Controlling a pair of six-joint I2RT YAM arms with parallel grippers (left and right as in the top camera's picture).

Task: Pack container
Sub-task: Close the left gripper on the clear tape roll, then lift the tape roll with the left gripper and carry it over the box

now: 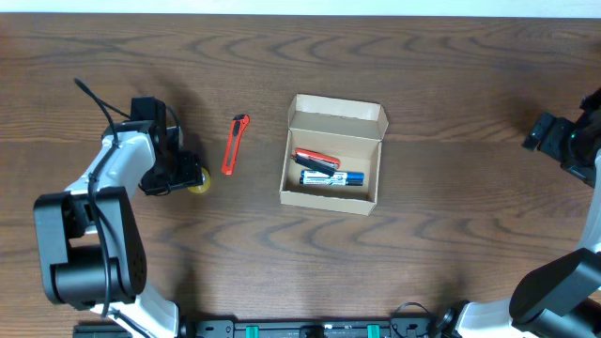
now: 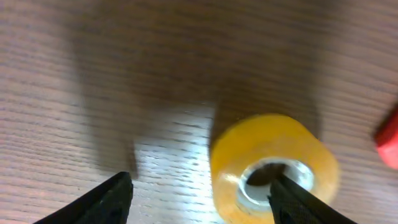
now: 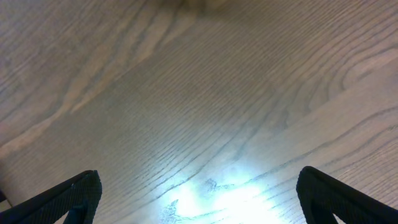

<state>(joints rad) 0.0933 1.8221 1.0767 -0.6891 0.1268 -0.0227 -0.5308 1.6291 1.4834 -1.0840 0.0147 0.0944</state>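
Note:
The container (image 1: 336,113) is a tan cardboard box at the table's middle, lid flap open toward the back. Inside lie a red tool (image 1: 316,159) and a blue marker (image 1: 331,177). A red utility knife (image 1: 236,144) lies to its left. A yellow tape roll (image 1: 200,181) lies left of the knife. My left gripper (image 1: 184,175) is low at the roll. In the left wrist view the left gripper (image 2: 202,185) is open, one finger at the hole of the roll (image 2: 273,155), the other outside it. My right gripper (image 1: 562,139) is far right, open and empty (image 3: 199,199).
The red knife's tip shows at the right edge of the left wrist view (image 2: 388,140). The right wrist view shows only bare wooden table (image 3: 205,93) with a light glare. The arm bases stand along the front edge.

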